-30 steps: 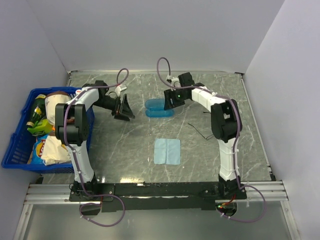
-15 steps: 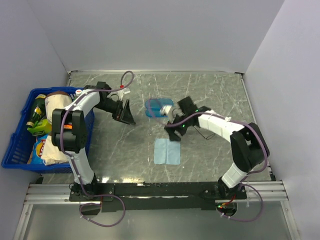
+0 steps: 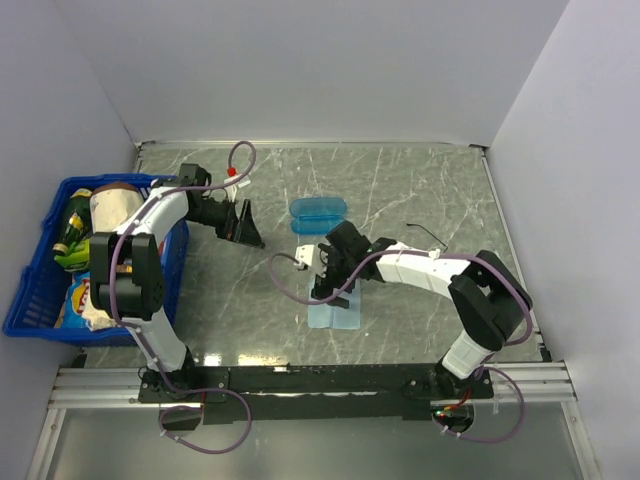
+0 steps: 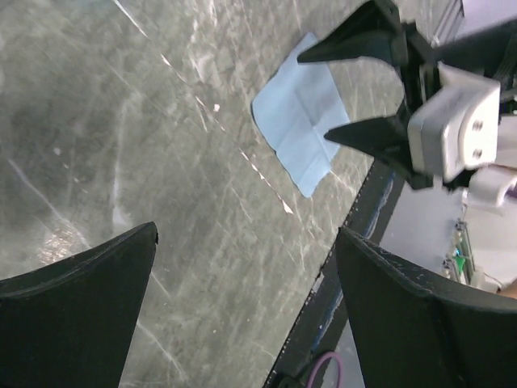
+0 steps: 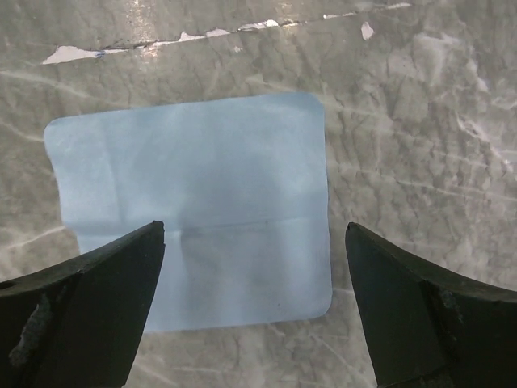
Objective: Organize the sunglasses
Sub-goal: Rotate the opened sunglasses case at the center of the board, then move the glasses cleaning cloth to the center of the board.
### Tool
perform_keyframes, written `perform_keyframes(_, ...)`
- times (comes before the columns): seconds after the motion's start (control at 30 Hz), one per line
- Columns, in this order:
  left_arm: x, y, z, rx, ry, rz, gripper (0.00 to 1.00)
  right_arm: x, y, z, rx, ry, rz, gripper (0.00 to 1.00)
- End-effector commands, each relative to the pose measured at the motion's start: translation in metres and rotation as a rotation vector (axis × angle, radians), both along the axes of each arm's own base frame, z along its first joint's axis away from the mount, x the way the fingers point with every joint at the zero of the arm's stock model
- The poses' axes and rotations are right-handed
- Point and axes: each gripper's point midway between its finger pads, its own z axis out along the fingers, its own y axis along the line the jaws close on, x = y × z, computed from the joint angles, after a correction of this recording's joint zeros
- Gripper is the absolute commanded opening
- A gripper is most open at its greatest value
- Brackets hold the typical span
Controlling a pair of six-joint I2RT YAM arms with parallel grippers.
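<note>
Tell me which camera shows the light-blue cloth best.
The right wrist view. There the cloth fills about a third of the frame, with all four edges and its creases plain to see. In the top external view the right tool hangs over it and hides its upper part. The left wrist view shows it small and at a slant.

The far part of the cloth [image 3: 345,318] is hidden under the right gripper [image 3: 330,290]. The sunglasses [image 3: 428,236] are too small for detail to be made out.
</note>
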Motion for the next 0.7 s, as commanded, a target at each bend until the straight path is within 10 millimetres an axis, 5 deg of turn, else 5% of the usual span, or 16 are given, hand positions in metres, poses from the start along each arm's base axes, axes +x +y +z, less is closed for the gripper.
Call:
perform_keyframes(0.0,0.006,0.001,0.003,0.014,-0.059,0.022,0.96,0.016,0.014,0.015,0.005,-0.155,0.006,1.00)
perform_keyframes(0.23,0.007,0.003,-0.001,0.026,-0.061,0.036,0.97,0.029,0.016,0.005,-0.083,-0.297,-0.012,1.00)
perform_keyframes(0.67,0.005,0.005,-0.007,0.004,-0.028,0.038,0.96,0.013,0.028,-0.012,-0.162,-0.337,0.085,1.00)
